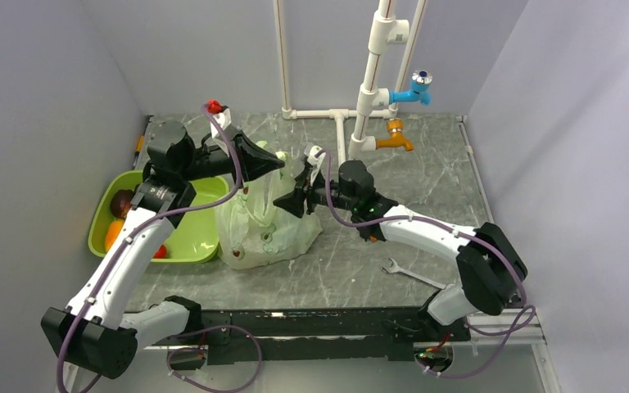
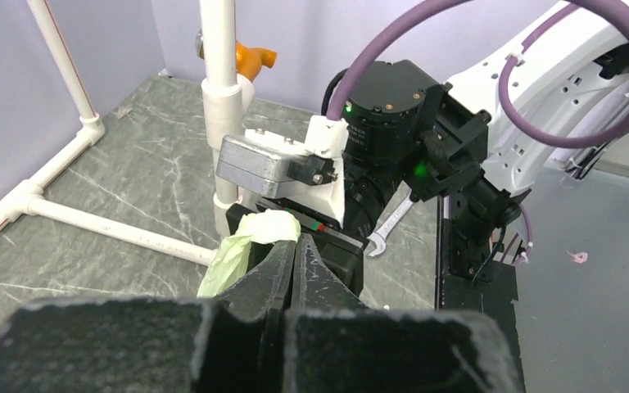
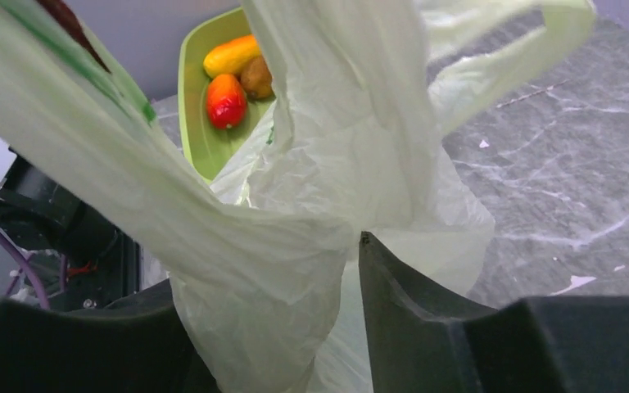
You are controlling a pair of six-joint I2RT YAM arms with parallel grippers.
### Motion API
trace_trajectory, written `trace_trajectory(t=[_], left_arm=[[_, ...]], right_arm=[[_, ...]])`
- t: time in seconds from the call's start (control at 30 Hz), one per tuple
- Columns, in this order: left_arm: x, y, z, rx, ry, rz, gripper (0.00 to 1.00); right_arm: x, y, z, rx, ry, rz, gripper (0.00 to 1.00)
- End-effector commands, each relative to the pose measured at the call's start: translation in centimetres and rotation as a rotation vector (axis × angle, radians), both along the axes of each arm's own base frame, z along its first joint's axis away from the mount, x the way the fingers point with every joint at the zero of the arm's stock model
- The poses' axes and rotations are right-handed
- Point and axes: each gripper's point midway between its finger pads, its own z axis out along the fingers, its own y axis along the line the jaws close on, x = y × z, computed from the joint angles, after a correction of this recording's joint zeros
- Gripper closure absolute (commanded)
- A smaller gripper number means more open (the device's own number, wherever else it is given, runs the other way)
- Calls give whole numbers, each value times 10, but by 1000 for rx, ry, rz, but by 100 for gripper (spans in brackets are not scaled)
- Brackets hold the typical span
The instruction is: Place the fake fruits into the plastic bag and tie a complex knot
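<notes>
Sitting in the lime-green tray at the left, three fake fruits, maroon, orange and red, lie outside the plastic bag, which stands just right of that tray. The left gripper has its jaws pressed together on a twisted bag handle. The right gripper has its jaws well apart, with bag film bunched between them.

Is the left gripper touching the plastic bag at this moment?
Touching. In the left wrist view, the left gripper has its fingers closed, with a twisted strip of the plastic bag pinched at the tips.
</notes>
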Motion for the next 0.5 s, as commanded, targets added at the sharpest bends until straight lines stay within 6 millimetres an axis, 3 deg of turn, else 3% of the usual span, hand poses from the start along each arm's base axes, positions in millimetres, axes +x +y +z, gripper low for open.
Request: trace_trajectory(t=[0.0,0.17,0.3,0.33,0.37,0.47], left_arm=[[-9,5,25,-49,-49,-16,100],[6,20,27,-12,-70,83,100],[8,31,27,25,-85,102,100],[5,33,26,34,-95,85,100],[1,33,24,48,-118,59,100],[-21,28,21,73,-178,-72,100]], right_arm=[[0,11,19,88,-69,37,54],[-7,0,13,33,-118,43,84],[-24,-19,17,-27,-196,73,94],[-29,-22,14,-45,-208,92,91],[-35,-26,17,-54,-230,111,79],[-38,-30,21,-87,-276,144,28]])
